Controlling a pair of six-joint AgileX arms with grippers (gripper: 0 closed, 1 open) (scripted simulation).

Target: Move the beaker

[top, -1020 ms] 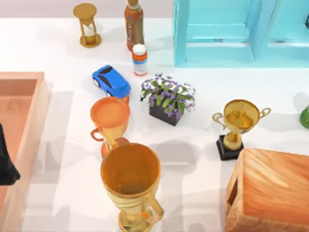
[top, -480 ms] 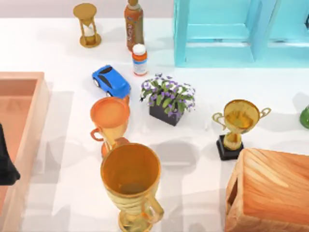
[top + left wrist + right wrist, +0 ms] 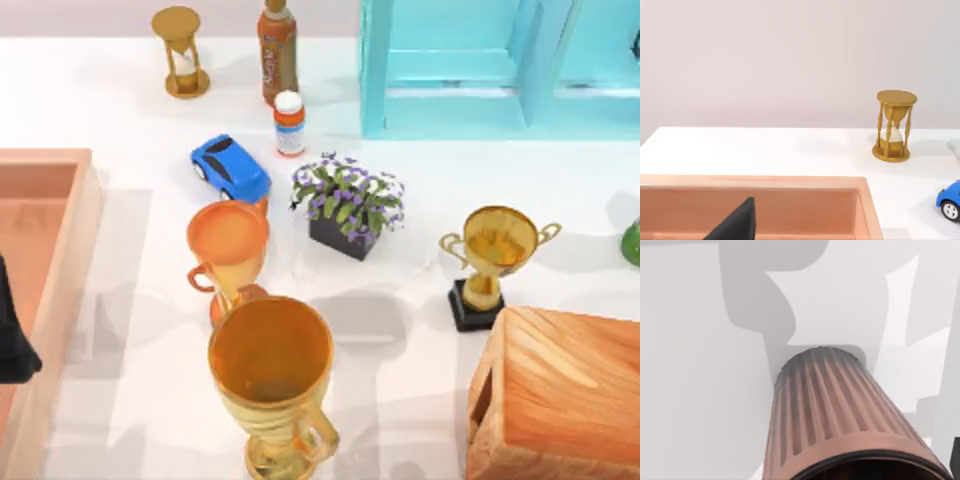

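The beaker [image 3: 632, 243] is a small glossy dark-green vessel cut off by the right edge of the top view, standing on the white table beside a gold trophy [image 3: 497, 250]. My left gripper [image 3: 12, 335] is a dark shape at the far left edge, over a wooden tray [image 3: 60, 200], far from the beaker. One of its dark fingers [image 3: 735, 225] shows above the tray's inside in the left wrist view. The right wrist camera looks down on a ribbed brown cone-shaped object [image 3: 840, 410] on the table.
A large gold cup [image 3: 270, 370] and an orange cup [image 3: 228, 245] stand front centre. A flower pot [image 3: 348, 200], blue toy car [image 3: 230, 168], pill bottle [image 3: 289, 123], hourglass [image 3: 180, 52] and brown bottle [image 3: 277, 50] lie behind. A cyan shelf [image 3: 450, 70] and wooden box [image 3: 560, 395] flank the right.
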